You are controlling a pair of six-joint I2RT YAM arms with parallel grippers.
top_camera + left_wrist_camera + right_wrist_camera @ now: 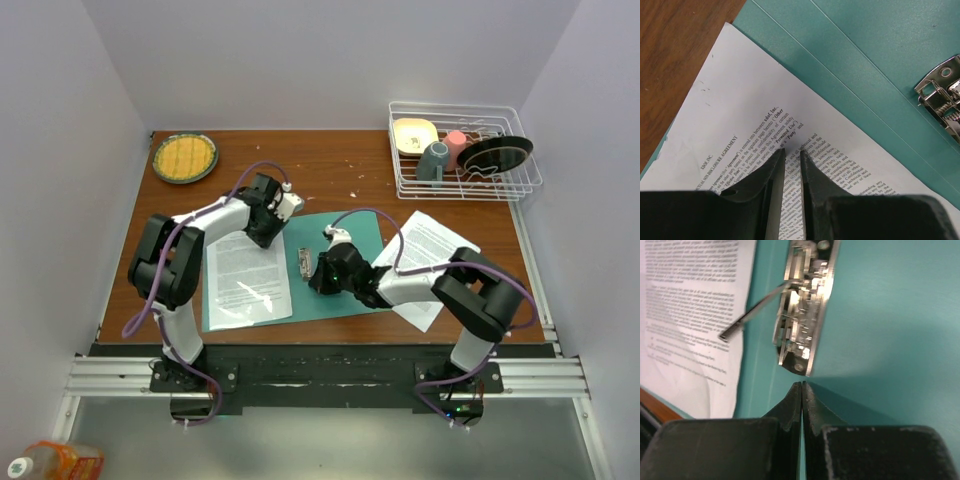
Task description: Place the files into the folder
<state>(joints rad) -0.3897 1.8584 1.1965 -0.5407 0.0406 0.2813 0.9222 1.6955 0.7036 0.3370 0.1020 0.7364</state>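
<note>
The teal folder [335, 285] lies open in the middle of the table, its metal clip [303, 262] on the spine. One white printed file [247, 280] rests on the folder's left half. My left gripper [268, 225] is at that sheet's top edge; in the left wrist view its tips [792, 151] stand a narrow gap apart on the paper [755, 100], with text showing between them. A second file [425, 265] lies right of the folder, partly under my right arm. My right gripper [802, 383] is shut and empty, tips on the teal surface [890, 315] just below the clip [807, 315].
A white wire dish rack [465, 150] with cups and plates stands at the back right. A round yellow plate with a green rim [184, 157] sits at the back left. White walls close in the table on three sides.
</note>
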